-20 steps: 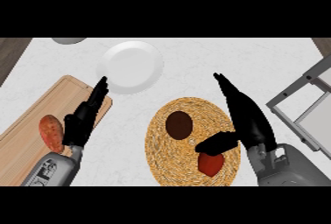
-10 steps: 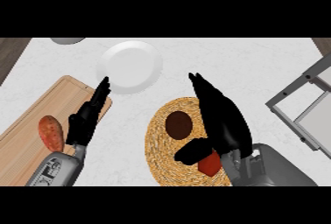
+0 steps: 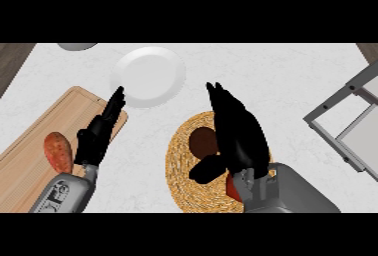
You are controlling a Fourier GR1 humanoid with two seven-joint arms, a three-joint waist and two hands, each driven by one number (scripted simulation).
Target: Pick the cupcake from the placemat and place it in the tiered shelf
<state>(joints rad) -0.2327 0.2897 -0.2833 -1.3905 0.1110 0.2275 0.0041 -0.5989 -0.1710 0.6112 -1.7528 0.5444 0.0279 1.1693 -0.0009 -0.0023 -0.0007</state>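
The cupcake (image 3: 202, 142) is seen as a dark brown round on the woven placemat (image 3: 181, 170), just left of centre — partly overlapped by the right hand (image 3: 238, 137). From that hand's palm the cupcake lies at about 9 o'clock, tucked between the straight fingers and the thumb, which juts toward 7 o'clock below it. The fingers are stretched toward 12 o'clock and nothing is yet grasped; a closing of thumb and fingers is judged to be the next need. A red item (image 3: 233, 189) is glimpsed under the wrist. The tiered shelf (image 3: 347, 122) stands at 3 o'clock, well apart. The left hand (image 3: 100, 135) is held open over the cutting board (image 3: 37, 150) at 9 o'clock, farther off — beside a reddish food (image 3: 57, 151). A white plate (image 3: 149, 76) sits at 11 o'clock on the table (image 3: 280, 70).
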